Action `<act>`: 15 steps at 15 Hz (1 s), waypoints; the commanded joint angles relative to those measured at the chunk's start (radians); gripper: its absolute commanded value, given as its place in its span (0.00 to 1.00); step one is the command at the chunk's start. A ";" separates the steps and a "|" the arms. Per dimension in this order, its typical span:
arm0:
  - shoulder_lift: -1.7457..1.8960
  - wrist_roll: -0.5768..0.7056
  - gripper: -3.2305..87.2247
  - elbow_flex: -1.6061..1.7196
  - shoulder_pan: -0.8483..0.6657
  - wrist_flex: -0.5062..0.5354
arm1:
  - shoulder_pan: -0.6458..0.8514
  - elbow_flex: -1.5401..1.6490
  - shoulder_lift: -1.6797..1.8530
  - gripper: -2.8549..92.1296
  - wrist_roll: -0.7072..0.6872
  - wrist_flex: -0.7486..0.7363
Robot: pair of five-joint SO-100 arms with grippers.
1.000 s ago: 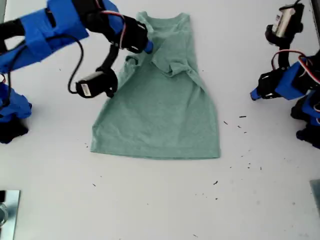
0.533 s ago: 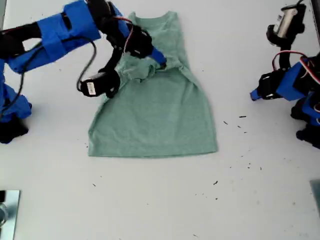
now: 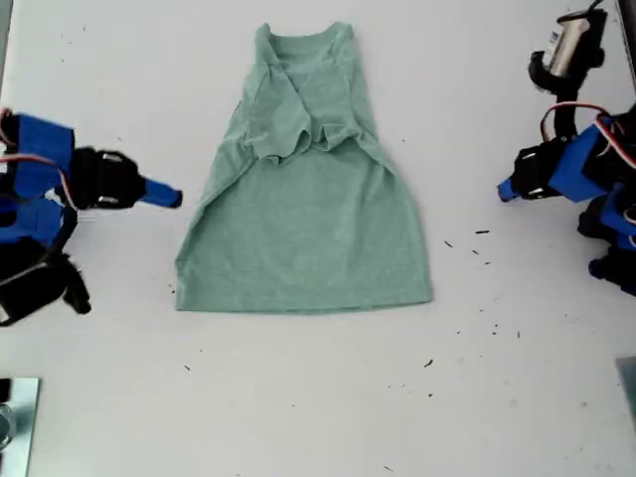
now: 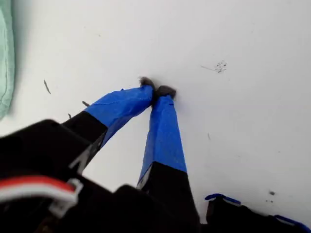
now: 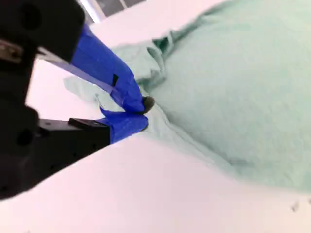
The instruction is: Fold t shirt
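Note:
The pale green t shirt [image 3: 308,219] lies flat mid-table, neck toward the far edge, hem toward the near one. Both sleeves are folded in over the chest, leaving a bunched ridge [image 3: 298,139]. My second gripper [image 3: 171,198] is shut and empty. It sits low at the exterior view's left, a little off the shirt's side edge. Its wrist view shows the tips [image 5: 143,114] close over the shirt's edge [image 5: 233,87]. My first gripper [image 3: 505,191] is at the exterior view's right, shut [image 4: 156,91] over bare table. The shirt [image 4: 5,58] only shows at that wrist picture's margin.
Small dark specks [image 3: 481,233] dot the white table between the shirt and the first arm and toward the near edge. A metal object [image 3: 15,422] sits in the exterior view's lower left corner. A motor block [image 3: 568,45] of the first arm stands at the far right.
The second arm let go of the sleeve it had carried across the chest. It pulled back to the exterior view's left, off the shirt. The first arm stayed still.

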 commanded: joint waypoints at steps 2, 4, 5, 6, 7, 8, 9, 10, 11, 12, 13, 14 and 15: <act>-0.081 -0.051 0.03 0.087 -0.009 -0.094 | -0.018 -0.008 0.006 0.05 0.017 0.006; -0.087 -0.035 0.03 0.087 -0.015 -0.101 | -0.072 -0.167 -0.021 0.05 0.031 0.083; -0.074 -0.035 0.03 0.089 -0.012 -0.097 | -0.115 -0.377 -0.129 0.05 0.034 0.170; -0.060 -0.037 0.03 0.089 -0.006 -0.092 | -0.190 -0.603 -0.239 0.05 0.048 0.227; -0.041 -0.040 0.03 0.089 0.002 -0.083 | -0.259 -0.790 -0.351 0.05 0.069 0.250; 0.003 -0.041 0.03 0.094 0.009 -0.072 | -0.316 -0.911 -0.463 0.05 0.074 0.255; 0.060 -0.035 0.03 0.103 0.011 -0.060 | -0.353 -0.980 -0.561 0.08 0.083 0.267; 0.098 -0.035 0.03 0.107 0.015 -0.051 | -0.380 -0.991 -0.620 0.21 0.101 0.253; 0.107 -0.035 0.03 0.109 0.018 -0.049 | -0.405 -0.997 -0.661 0.35 0.109 0.247; 0.104 -0.035 0.03 0.109 0.021 -0.049 | -0.422 -1.042 -0.706 0.41 0.103 0.281; 0.097 -0.035 0.03 0.110 0.023 -0.052 | -0.430 -1.106 -0.744 0.41 0.104 0.348; 0.095 -0.035 0.03 0.112 0.023 -0.055 | -0.428 -1.135 -0.752 0.41 0.098 0.377; 0.095 -0.034 0.03 0.112 0.021 -0.055 | -0.423 -1.141 -0.752 0.41 0.094 0.382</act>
